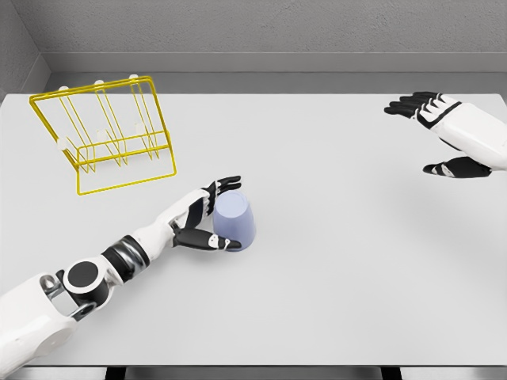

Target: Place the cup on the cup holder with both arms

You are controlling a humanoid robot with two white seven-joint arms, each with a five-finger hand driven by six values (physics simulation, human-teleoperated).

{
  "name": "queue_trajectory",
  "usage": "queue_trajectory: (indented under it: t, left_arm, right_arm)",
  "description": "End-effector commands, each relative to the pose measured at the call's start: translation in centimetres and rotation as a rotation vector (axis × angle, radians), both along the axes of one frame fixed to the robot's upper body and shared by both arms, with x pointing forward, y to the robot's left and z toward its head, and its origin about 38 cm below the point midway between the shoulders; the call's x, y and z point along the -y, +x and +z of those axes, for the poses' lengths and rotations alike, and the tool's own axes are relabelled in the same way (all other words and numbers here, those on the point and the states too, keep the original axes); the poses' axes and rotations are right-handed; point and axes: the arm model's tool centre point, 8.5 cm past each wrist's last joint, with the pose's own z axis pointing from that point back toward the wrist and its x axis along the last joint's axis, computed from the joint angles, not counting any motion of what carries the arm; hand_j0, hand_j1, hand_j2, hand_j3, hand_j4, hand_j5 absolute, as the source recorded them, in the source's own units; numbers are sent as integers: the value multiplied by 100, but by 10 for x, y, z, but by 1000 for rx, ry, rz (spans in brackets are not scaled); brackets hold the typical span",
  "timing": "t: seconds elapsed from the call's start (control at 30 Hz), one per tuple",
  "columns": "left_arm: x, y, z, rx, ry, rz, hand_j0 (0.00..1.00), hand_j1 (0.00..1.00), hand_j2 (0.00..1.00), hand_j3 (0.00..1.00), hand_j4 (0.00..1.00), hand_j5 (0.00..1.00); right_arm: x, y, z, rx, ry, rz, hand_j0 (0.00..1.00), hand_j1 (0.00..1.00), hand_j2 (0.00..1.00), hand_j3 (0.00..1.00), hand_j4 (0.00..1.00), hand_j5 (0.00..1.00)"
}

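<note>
Two hands, unequal reach: our left hand [207, 215] is open around the cup [235, 221]; the holder [107, 134] lies at ten o'clock; our right hand [444, 134] hovers with splayed fingers at two o'clock.

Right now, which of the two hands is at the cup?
The left hand: its fingers reach past the lavender cup, still open, while the right hand hovers open, far off.

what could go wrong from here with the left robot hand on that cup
1. The left robot hand stands open around the lilac cup only from one side, thumb and fingers at its edges, so the cup might slip or tip when lifted.
2. The yellow wire cup holder looks light; a clumsy placement could push it.
3. The right robot hand is far off at the table's right, too distant to help steady things.
</note>
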Motion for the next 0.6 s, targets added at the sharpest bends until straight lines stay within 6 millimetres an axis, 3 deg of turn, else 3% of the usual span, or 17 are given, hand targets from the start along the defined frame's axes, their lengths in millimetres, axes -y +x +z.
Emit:
queue_trajectory:
  t: [0.0,0.07,0.23,0.57]
  left_arm:
    - [0,0,0,1,-1,0,88,88,88,88,88,88]
    - [1,0,1,3,-5,-1,77,77,77,77,77,77]
    - [1,1,2,9,-8,-1,66,66,66,66,66,66]
    - [-2,7,15,41,-36,14,65,65,65,65,65,65]
  right_arm:
    - [0,0,1,2,7,1,100,100,100,100,100,100]
    - [0,-1,1,0,5,0,100,100,100,100,100,100]
    - [0,-2,-2,-7,8,0,100,100,100,100,100,100]
    - [1,-2,-2,-7,8,-2,100,100,100,100,100,100]
